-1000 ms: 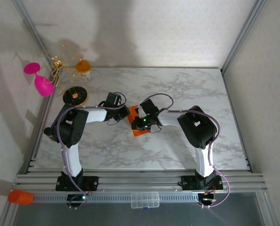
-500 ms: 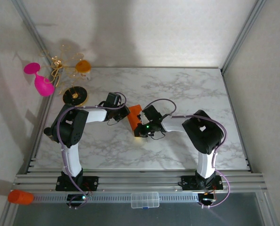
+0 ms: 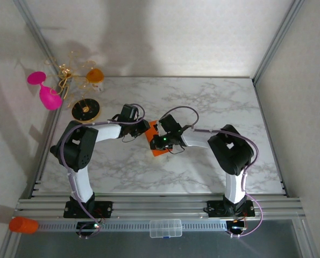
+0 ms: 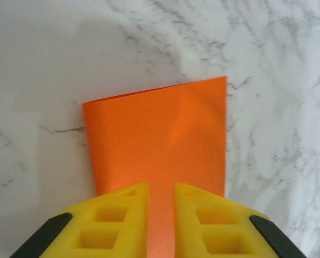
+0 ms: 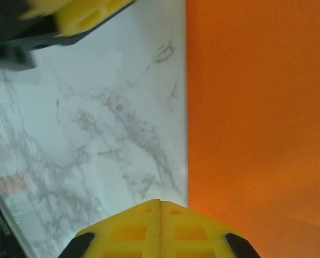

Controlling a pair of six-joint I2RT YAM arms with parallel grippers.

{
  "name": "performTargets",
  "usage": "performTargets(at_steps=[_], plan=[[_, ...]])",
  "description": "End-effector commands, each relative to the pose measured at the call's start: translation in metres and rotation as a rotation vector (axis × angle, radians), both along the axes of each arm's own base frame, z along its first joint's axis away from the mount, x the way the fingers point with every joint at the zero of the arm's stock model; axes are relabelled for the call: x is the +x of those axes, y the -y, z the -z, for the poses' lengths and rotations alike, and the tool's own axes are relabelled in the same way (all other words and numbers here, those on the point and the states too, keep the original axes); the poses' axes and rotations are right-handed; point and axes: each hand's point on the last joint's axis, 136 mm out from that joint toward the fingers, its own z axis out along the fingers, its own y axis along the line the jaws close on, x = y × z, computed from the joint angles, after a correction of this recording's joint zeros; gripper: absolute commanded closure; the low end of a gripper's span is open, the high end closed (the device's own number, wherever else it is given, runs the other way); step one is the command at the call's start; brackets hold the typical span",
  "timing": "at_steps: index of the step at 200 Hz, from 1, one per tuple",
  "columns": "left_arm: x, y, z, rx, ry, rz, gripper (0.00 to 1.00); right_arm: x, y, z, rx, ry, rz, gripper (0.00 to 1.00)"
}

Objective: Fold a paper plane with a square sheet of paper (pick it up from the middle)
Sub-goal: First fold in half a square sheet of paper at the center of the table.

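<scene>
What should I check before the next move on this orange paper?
1. Right end effector shut: ok, its fingers meet at the paper's edge.
2. Left end effector off the paper: cannot tell; its fingers stand narrowly apart over the sheet.
3. Paper flat on the table: ok, apart from a faint ripple.
4. Paper's long edge straight: ok in the right wrist view.
5. Room between the arms: not ok; both end effectors crowd the paper.
6. Pink goblet out of the way: ok, by the far left corner.
</scene>
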Motion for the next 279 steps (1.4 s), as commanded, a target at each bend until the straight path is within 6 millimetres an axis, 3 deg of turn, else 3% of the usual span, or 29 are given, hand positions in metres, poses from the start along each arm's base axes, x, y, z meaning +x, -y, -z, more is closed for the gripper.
performTargets(at_steps=[1,56,97,142,180,226,251,279], plan=[[-0.006,0.003,-0.005,-0.002,0.01,0.035,0.81,0.012,0.0,0.011,-0.027,-0.005,0.033,1.0],[-0.009,0.006,0.02,0.025,-0.018,0.083,0.82,0.002,0.012,0.037,-0.107,-0.057,0.025,1.0],[-0.003,-0.006,0.038,0.084,-0.037,0.084,0.82,-0.011,0.024,0.047,-0.147,-0.095,0.017,1.0],[0.022,-0.039,0.044,0.193,-0.038,0.015,0.82,-0.028,0.038,0.055,-0.182,-0.137,0.017,1.0],[0.048,-0.052,0.045,0.274,-0.029,0.009,0.82,-0.036,0.045,0.058,-0.194,-0.157,0.019,1.0],[0.066,-0.069,0.05,0.321,-0.033,-0.007,0.82,-0.038,0.046,0.056,-0.185,-0.156,0.029,1.0],[0.072,-0.065,0.044,0.297,-0.023,0.012,0.82,-0.039,0.045,0.053,-0.174,-0.156,0.026,1.0],[0.063,-0.05,0.038,0.252,-0.024,0.056,0.82,-0.023,0.024,0.015,-0.066,-0.08,0.008,1.0]])
